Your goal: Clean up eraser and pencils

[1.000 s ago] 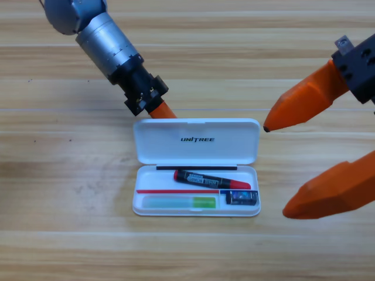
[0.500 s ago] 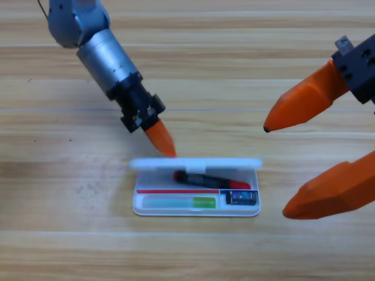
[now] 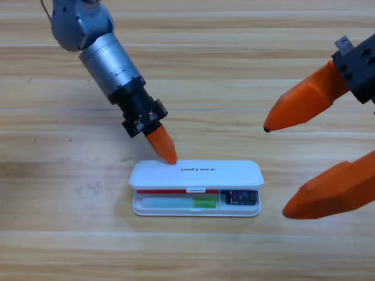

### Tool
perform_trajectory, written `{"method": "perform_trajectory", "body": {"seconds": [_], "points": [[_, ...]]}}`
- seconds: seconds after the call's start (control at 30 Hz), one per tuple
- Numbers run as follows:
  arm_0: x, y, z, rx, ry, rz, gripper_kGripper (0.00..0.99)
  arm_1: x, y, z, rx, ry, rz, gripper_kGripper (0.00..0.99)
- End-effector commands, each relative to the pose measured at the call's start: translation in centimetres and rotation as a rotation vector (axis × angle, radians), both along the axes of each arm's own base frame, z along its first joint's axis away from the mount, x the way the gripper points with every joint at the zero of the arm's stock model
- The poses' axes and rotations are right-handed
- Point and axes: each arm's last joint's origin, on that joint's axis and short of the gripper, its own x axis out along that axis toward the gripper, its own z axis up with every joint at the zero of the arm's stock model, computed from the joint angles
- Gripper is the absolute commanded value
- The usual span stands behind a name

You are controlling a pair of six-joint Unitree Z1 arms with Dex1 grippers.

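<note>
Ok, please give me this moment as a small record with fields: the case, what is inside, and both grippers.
case: white case, lid almost shut, front gap open
white pencil: pale pencil with green end in the front slot
eraser: dark eraser in the right compartment
black pencil: not visible under the lid
left gripper: left gripper, tip on the lid's back left edge
right gripper: right gripper, fingers apart, waiting at the right edge

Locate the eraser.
The eraser lies in the white case's right compartment, under the half-lowered lid, right of the green-ended pencil.
</note>
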Motion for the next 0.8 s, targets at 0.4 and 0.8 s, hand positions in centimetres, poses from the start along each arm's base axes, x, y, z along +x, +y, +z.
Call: {"method": "perform_trajectory", "body": {"seconds": [0.4, 0.8], "points": [[-3.2, -2.5, 0.8, 0.028, -0.007, -0.077, 0.000, -0.8, -0.2, -0.1, 0.020, 0.019, 0.030, 0.946], [-4.2, -3.0, -0.4, 0.042, -0.006, -0.090, 0.000, -0.7, -0.2, -0.2, 0.018, 0.022, 0.028, 0.946]]}}
